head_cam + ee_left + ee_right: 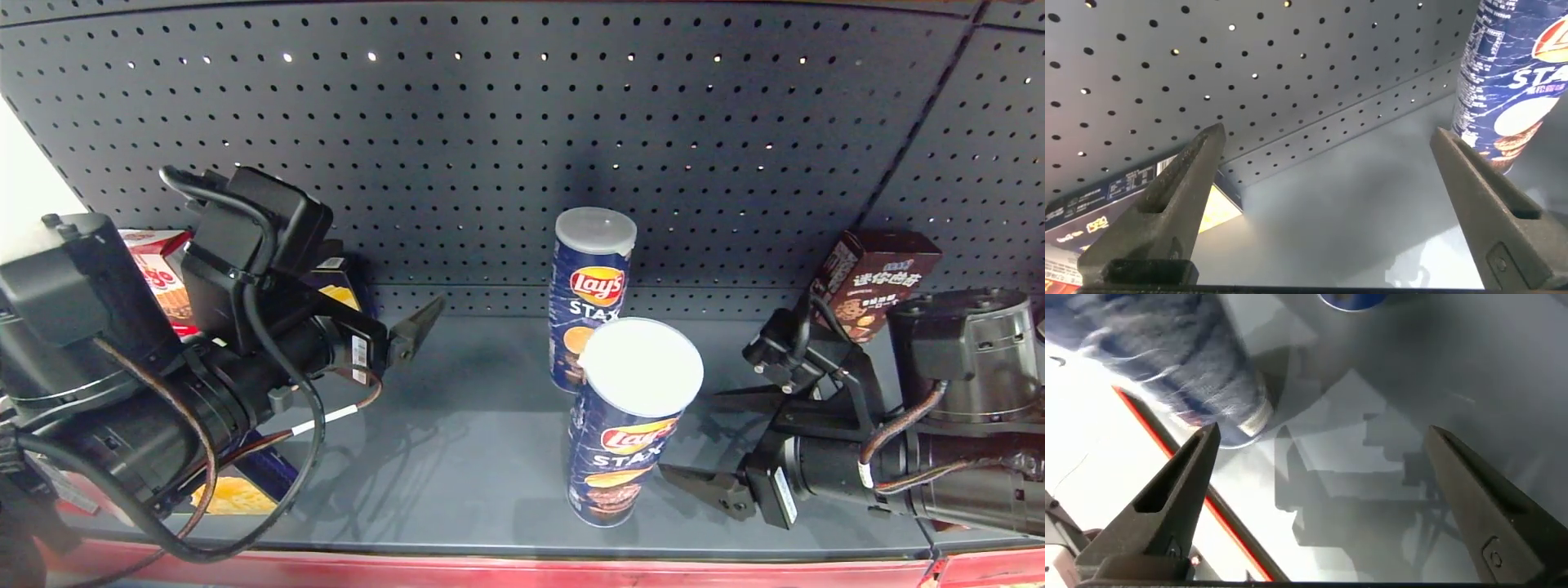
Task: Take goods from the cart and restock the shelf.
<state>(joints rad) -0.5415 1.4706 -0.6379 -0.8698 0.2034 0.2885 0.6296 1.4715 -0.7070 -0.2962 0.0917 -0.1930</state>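
A: Free room right of the boxes [159, 269] at left?
B: Yes, bare shelf floor [465, 441]. Middle blocked: front chip can [624, 441] just before rear chip can [589, 286]. Brown cookie box [869, 282] at right rear.

Matte black throughout. On the left arm [122, 384]: bulky cylindrical housings, a boxy camera block [261, 229] on top, looped black cables [317, 420], one thin brown-and-white lead, a small white label [357, 351]. On the left pincer [1327, 135]: two dark grey wedge-shaped fingers [1167, 212], tapered to blunt tips, each slotted. On the right arm [963, 474]: a similar black barrel, a round motor housing [963, 351], a brown cable [898, 429], another white label. On the right pincer [1323, 431]: matching tapered fingers, with a small round screw [1494, 557] near one base.
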